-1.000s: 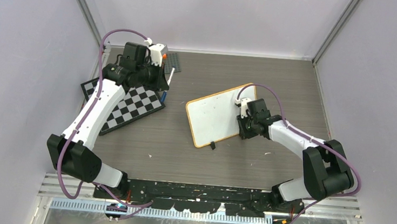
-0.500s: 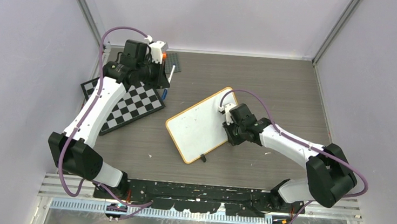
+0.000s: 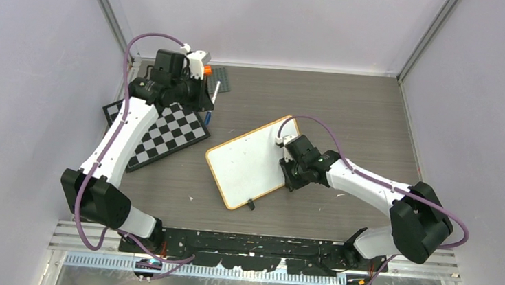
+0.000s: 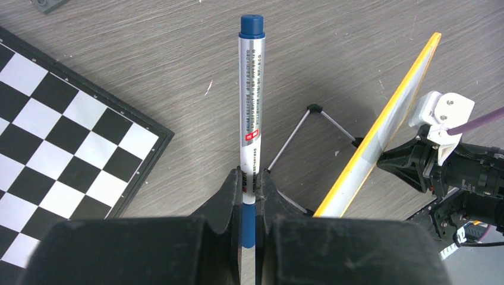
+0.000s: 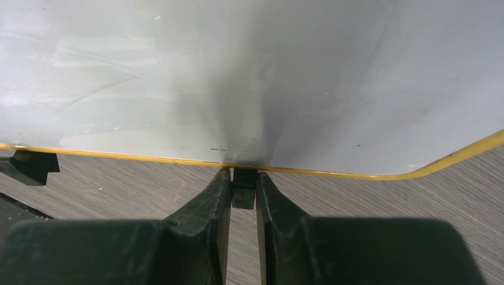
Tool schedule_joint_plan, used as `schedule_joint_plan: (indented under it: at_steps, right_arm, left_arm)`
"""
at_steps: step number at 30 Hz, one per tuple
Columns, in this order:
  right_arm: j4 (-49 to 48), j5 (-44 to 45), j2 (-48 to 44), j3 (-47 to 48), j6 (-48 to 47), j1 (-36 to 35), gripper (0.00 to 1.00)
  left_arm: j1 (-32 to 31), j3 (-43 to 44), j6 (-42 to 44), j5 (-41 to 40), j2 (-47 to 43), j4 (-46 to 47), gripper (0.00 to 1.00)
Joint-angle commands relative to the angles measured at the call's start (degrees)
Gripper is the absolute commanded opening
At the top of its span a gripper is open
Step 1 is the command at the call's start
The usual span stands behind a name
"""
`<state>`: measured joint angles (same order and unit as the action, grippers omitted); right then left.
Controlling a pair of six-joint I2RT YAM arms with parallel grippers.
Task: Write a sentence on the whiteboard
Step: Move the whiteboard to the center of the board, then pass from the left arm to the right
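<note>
Pinching the blank whiteboard [image 3: 246,167] at centre frame by one black foot [image 5: 242,191], the right gripper [image 5: 242,183] may let it swivel loose, while the left gripper [image 4: 250,185], upper left, clamps a blue marker [image 4: 251,95].

The whiteboard [image 3: 244,166] looks glossy and smooth, the table [image 3: 350,103] matt wood-grain.

My left arm [image 3: 117,141] rises from its base at 7 o'clock and stretches out to 11 o'clock, with the wrist turned toward 3 o'clock. The left gripper [image 4: 251,177] is clamped tight on a blue marker [image 4: 251,89] that sticks out to both sides of the fingertips. My right arm [image 3: 370,187] folds its elbow at 4 o'clock, and the forearm reaches toward 10 o'clock. The right gripper [image 5: 242,178], jaws nearly closed, pinches the whiteboard [image 5: 249,77] by a small black piece at its rim.
</note>
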<state>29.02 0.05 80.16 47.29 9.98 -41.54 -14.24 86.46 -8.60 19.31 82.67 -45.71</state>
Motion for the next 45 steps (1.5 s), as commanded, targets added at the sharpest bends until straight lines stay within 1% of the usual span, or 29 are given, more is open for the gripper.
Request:
schedule_joint_plan:
  at_steps: [1,3,6,9,11,14,16,19,21,22,24,28,29,30,31,34,37,41,45]
  right_arm:
    - [0.92,-5.87,-1.07,0.65,2.96,-0.71,0.28]
    - [1.92,-7.57,-1.7,1.1,3.49,-0.71,0.36]
    - [3.97,-11.36,-2.53,2.49,3.76,-0.75,0.37]
    - [5.77,-12.87,-4.11,3.79,3.44,-0.75,0.42]
    - [7.7,-14.58,-6.05,5.12,2.31,-0.75,0.48]
    - [12.38,-16.51,-9.19,8.2,-1.37,-0.67,0.52]
    - [15.61,-17.18,-11.96,11.32,-3.26,-0.32,0.57]
    - [20.15,-19.43,-13.99,17.4,-7.66,2.98,0.63]
    - [21.68,-23.69,-14.63,21.19,-9.57,7.33,0.73]
    - [22.16,-27.23,-14.75,22.98,-9.62,10.0,0.78]
    - [22.54,-31.1,-14.17,26.88,-9.59,12.4,0.82]
    - [21.46,-32.92,-11.23,33.87,-5.07,13.33,0.82]
    - [20.8,-34.12,-10.3,35.07,-2.9,13.33,0.82]
    - [19.97,-35.65,-9.59,36.07,-1.3,13.33,0.82]
    - [18.94,-38.21,-8.93,36.76,-0.08,13.35,0.82]
    - [16.08,-45.08,-7.12,37.56,3.49,13.33,0.82]
    - [14.37,-48.31,-6.11,36.59,6.48,13.25,0.82]
    - [13.26,-50.66,-6.14,34.59,8.16,12.56,0.79]
    - [11.99,-50.98,-6.02,33.11,9.88,11.99,0.7]
  left_arm:
    - [0.52,1.24,-0.1,0.7,-1.02,1.18,0.0]
    - [0.57,1.09,0.14,0.64,-1.06,1.0,0.0]
    - [0.61,1.1,0.25,0.83,-1.13,0.72,0.0]
    - [0.62,1.08,0.21,1.7,-1.26,0.69,0.0]
    - [0.62,1.15,0.21,2.86,-1.29,0.64,0.0]
    - [0.57,1.08,1.15,6.43,-1.53,0.47,0.0]
    - [0.54,1.13,2.25,9.33,-1.69,0.34,0.0]
    - [0.18,2.21,5.36,13.97,-1.37,-1.46,0.0]
    - [-0.82,3.54,7.83,16.65,-0.87,-3.8,0.0]
    - [-1.58,4.26,9.93,17.52,-0.66,-5.51,0.0]
    - [-4.07,5.72,14.16,18.18,-0.11,-9.02,0.0]
    - [-10.09,6.51,21.54,18.34,-0.63,-14.2,0.0]
    - [-12.49,6.65,23.07,18.01,-0.85,-14.96,0.0]
    - [-13.6,6.89,24.14,17.5,-1.07,-15.73,0.0]
    - [-15.8,7.21,25.02,17.17,-1.13,-16.51,0.0]
    - [-19.65,7.59,26.69,16.93,-1.23,-17.54,0.0]
    - [-23.71,7.77,27.86,15.36,-1.41,-18.28,0.0]
    - [-26.1,8.22,28.07,15.02,-1.5,-18.28,0.0]
    - [-26.96,9.44,28.03,15.35,-0.73,-18.37,0.0]
